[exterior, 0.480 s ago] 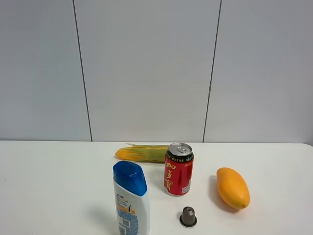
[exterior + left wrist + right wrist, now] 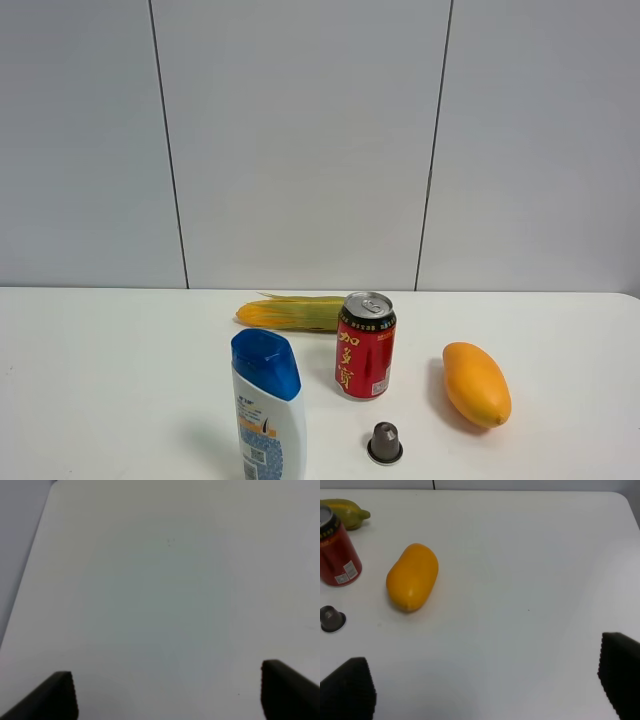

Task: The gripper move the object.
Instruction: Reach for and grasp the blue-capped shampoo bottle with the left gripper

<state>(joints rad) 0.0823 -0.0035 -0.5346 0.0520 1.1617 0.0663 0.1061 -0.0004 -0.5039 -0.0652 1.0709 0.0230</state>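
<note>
In the exterior high view, the shampoo bottle (image 2: 268,410) is seen standing upright on the white bench (image 2: 100,380) at the front edge of the picture, its base cut off by the frame and its blue cap uppermost. A red can (image 2: 365,345) is set upright just to the right of it and farther back, an ear of corn (image 2: 292,314) is laid just behind the can, a mango (image 2: 476,384) is placed well to the right, and a small grey capsule (image 2: 385,442) is found in front of the can. No arm is shown in this view. In the left wrist view, the left claw (image 2: 167,695) is shown spread wide over bare bench, with nothing held between its two dark fingers (image 2: 55,697); none of the items is caught here. In the right wrist view, the right claw (image 2: 485,690) is likewise held wide apart and empty, and the mango (image 2: 413,576), the can (image 2: 337,555), the capsule (image 2: 331,618) and one end of the corn (image 2: 345,511) are seen beyond it, well apart from it; the bottle is left out of this view. Against the earlier exterior frame, no difference is found: every item is placed as before.
</note>
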